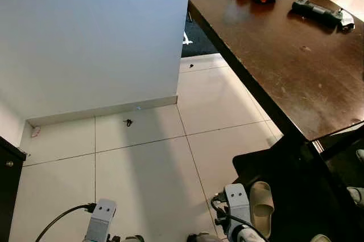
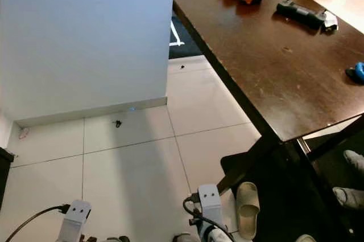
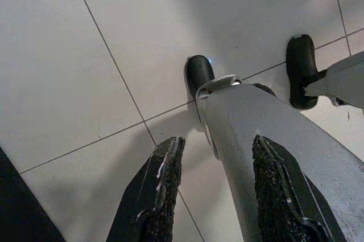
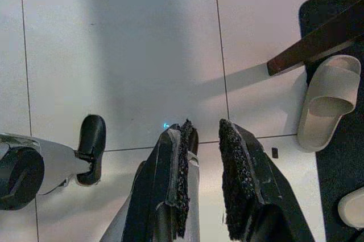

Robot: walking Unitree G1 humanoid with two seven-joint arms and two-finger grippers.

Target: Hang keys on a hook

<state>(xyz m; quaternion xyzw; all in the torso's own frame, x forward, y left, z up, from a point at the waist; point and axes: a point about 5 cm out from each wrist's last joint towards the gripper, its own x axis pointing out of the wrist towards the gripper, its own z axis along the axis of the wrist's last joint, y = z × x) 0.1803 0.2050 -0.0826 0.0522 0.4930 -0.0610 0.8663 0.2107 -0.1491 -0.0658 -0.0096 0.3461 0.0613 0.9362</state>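
Both arms hang low, left gripper [image 3: 213, 196] parted wide and empty, right gripper [image 4: 202, 179] narrowly parted and empty too. The keys [image 1: 128, 122] — a small dark object, likely them — lie on the floor tile ahead by the white wall [image 1: 91, 37], nearer the left arm.
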